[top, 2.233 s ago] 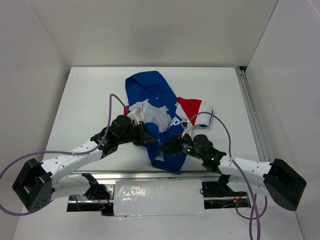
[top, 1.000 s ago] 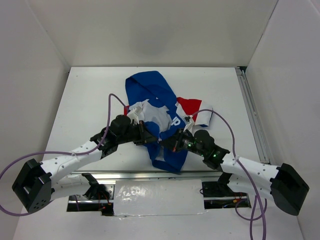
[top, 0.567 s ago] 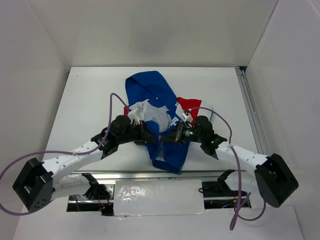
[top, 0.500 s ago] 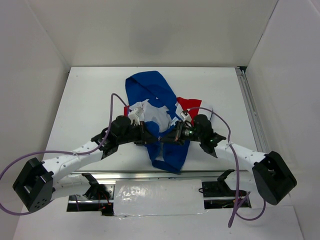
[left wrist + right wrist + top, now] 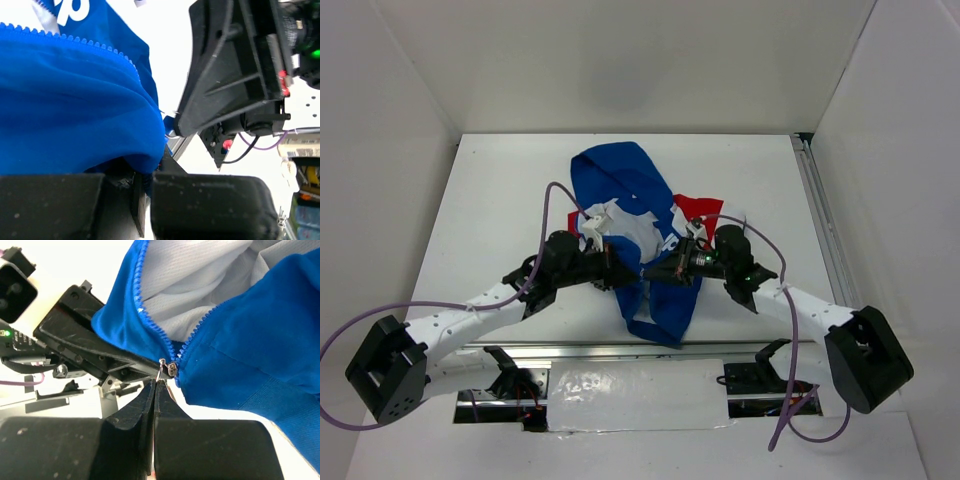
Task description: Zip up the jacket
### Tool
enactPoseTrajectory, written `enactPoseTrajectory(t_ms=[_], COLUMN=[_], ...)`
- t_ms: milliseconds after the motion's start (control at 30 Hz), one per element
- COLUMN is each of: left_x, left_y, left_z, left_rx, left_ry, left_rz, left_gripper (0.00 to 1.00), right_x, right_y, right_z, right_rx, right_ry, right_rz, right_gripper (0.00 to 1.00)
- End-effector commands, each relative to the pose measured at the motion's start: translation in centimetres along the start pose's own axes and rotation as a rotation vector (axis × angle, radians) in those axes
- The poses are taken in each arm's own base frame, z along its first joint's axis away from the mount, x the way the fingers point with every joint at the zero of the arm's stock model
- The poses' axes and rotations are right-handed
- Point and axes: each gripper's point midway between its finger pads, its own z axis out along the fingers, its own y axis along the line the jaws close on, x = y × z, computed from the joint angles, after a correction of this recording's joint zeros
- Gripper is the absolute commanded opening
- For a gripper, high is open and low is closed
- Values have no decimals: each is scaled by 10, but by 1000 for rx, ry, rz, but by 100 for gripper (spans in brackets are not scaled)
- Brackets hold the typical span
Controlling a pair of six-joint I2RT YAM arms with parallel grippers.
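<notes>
The blue jacket (image 5: pixel 620 185) lies crumpled mid-table, its pale lining (image 5: pixel 625 228) showing and a red-and-white sleeve (image 5: pixel 705 210) out to the right. Its lower front hangs toward the near edge. My left gripper (image 5: pixel 626 273) is shut on a fold of blue fabric (image 5: pixel 100 125) beside the zipper teeth (image 5: pixel 85 41); in the left wrist view the left gripper (image 5: pixel 145 176) shows cloth pinched between its jaws. My right gripper (image 5: pixel 665 270) faces it closely. In the right wrist view the right gripper (image 5: pixel 156 382) is shut on the thin metal pull below the zipper slider (image 5: pixel 171 369), where both rows of teeth meet.
A metal rail (image 5: pixel 823 225) runs along the table's right edge and another rail (image 5: pixel 620 350) along the near edge. Purple cables (image 5: pixel 552 195) loop over both arms. White walls enclose the table on three sides.
My right gripper has risen a little and shut on the zipper pull, and now sits close against the left gripper. The left arm has barely moved.
</notes>
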Motion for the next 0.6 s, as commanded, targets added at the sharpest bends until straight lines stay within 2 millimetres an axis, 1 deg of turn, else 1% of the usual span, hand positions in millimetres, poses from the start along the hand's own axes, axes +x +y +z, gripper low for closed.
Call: enactPoseTrajectory(t_ms=[0,67,133,167,233,267,333,433,533,567], left_x=[6,11,14,15,17,17,18,20,20,22], left_y=[-14,-15,-15,-14,-13,-13,-14,-17,-20,-17], left_z=[-4,-3,-3,-3,-4,-4,-5,-3,-1,1], left_rx=[97,104,103,100,92,90,94,116,115,104], left_ry=[30,48,60,61,67,66,66,77,88,95], left_rz=[96,96,95,99,103,110,122,132,134,134], left_gripper=[0,0,0,0,0,0,0,0,0,0], right_x=[-21,-27,-36,-37,-46,-49,-53,-57,-54,-52], right_y=[28,30,34,39,51,48,53,57,55,53], right_z=[-3,-2,0,-4,-11,-14,-24,-30,-27,-25], right_rx=[-110,-107,-103,-113,-126,-107,-127,-122,-96,-91], right_ry=[-131,-188,-286,-321,-409,-433,-490,-533,-520,-506], right_rz=[-41,-62,-97,-110,-134,-128,-129,-126,-132,-132], right_gripper=[0,0,0,0,0,0,0,0,0,0])
